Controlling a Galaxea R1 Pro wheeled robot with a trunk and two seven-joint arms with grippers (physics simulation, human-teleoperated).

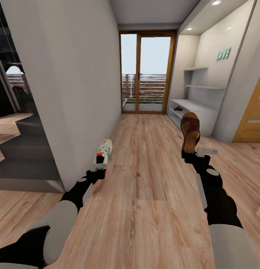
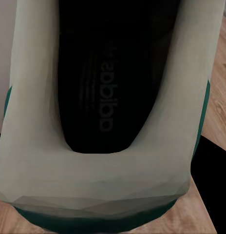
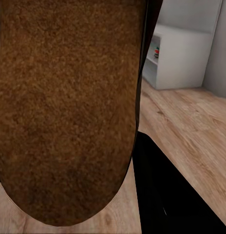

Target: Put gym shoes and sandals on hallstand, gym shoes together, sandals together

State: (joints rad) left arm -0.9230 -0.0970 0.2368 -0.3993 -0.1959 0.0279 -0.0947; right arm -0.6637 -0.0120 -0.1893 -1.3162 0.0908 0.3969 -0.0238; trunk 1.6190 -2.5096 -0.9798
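Both hands are full, left hand clamped on a gym shoe and right hand on a sandal, and the hallstand sits upper right of the frame, nearer that sandal arm.

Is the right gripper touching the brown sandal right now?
Touching. In the head view the right gripper is closed on the heel end of the sandal, holding it upright above the corridor floor; the right wrist view has its footbed close up.
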